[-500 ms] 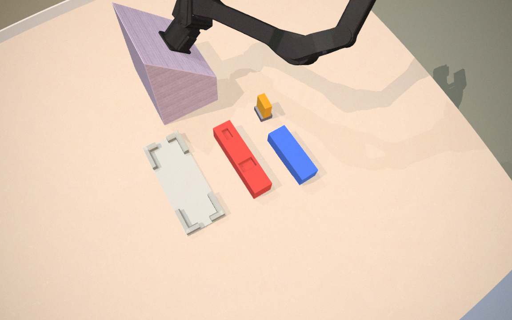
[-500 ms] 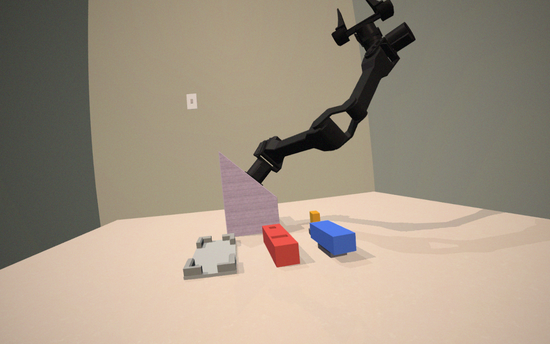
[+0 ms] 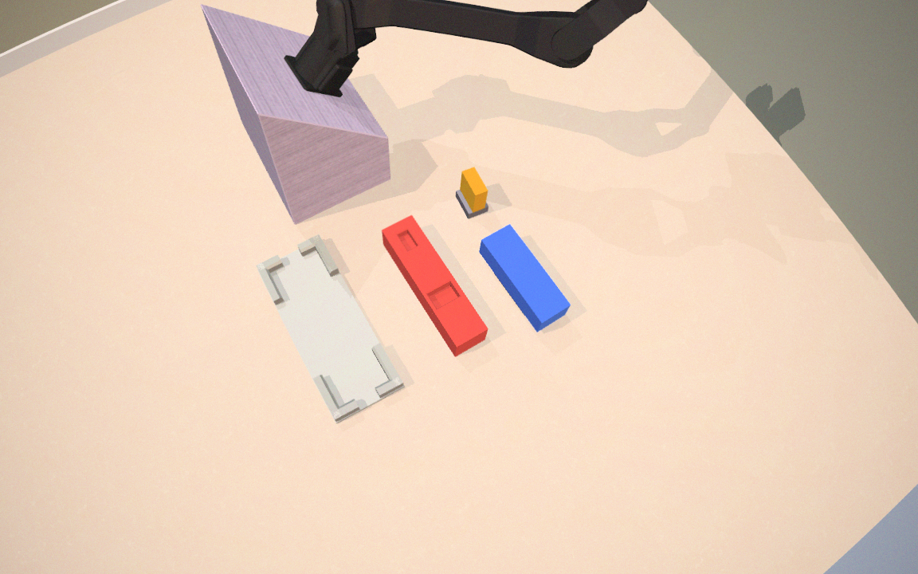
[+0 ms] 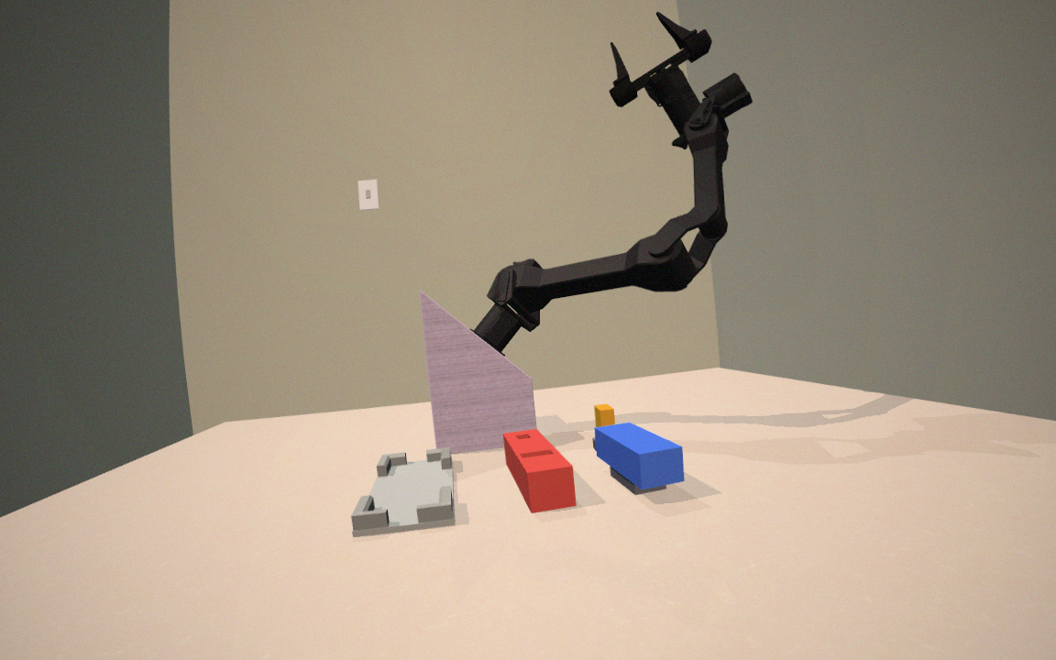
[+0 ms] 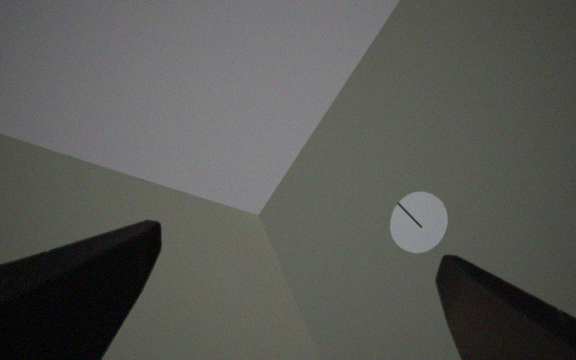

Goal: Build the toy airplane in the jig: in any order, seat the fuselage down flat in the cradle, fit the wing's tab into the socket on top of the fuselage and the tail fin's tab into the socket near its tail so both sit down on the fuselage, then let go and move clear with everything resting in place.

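"Top view?"

"Gripper out of frame, arm (image 3: 448, 21) (image 4: 598, 275) cut off at the upper edge. Jig cradle (image 3: 330, 320) (image 4: 412, 490) holds no part. Red fuselage (image 3: 428, 267) (image 4: 550, 484) lies beside it, both sockets unfilled. Blue wing (image 3: 525, 274) (image 4: 646, 456) lies beyond; its underside is hidden."

"Exterior view?"

"It shows a dark support beneath the wing, unseen from above. The wing partly hides the orange tail fin (image 3: 474, 189) (image 4: 604, 415). Gripper (image 4: 637, 32) (image 5: 300, 252) is raised well above the parts, fingers wide, nothing between them."

"Wrist view?"

"Two dark fingers, cut off by the frame, stand wide apart. A round wall clock (image 5: 413, 225) appears only here; no part is in view."
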Robot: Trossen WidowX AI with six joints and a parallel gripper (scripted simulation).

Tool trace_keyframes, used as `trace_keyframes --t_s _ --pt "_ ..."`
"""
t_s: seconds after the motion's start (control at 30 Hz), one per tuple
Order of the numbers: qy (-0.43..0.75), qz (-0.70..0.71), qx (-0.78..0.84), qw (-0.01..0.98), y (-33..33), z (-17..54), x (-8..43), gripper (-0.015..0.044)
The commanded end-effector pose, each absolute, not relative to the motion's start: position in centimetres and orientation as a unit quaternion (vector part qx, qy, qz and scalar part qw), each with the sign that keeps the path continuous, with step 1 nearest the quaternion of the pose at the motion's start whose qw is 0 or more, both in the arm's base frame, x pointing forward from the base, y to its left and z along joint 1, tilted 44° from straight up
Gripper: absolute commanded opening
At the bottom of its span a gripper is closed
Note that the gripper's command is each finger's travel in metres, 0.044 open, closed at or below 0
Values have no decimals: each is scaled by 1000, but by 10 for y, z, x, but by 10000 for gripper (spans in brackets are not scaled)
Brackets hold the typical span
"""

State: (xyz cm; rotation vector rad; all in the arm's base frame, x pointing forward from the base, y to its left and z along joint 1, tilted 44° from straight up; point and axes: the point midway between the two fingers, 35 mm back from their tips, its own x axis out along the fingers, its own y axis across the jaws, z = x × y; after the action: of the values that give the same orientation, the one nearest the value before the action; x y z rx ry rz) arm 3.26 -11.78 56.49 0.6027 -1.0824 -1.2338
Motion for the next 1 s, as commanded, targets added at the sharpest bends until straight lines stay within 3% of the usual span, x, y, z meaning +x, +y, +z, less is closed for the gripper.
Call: trace_keyframes --t_s 0.0,0.23,0.47,0.73,0.97 --pt "-433 -533 328 648 -155 541 0 440" --pt "-346 -512 416 667 -220 491 -9 440" --pt "-226 -480 480 699 -273 432 22 440" --pt "-25 -397 523 754 -306 342 105 440" --pt "162 -286 516 791 -287 259 191 440"
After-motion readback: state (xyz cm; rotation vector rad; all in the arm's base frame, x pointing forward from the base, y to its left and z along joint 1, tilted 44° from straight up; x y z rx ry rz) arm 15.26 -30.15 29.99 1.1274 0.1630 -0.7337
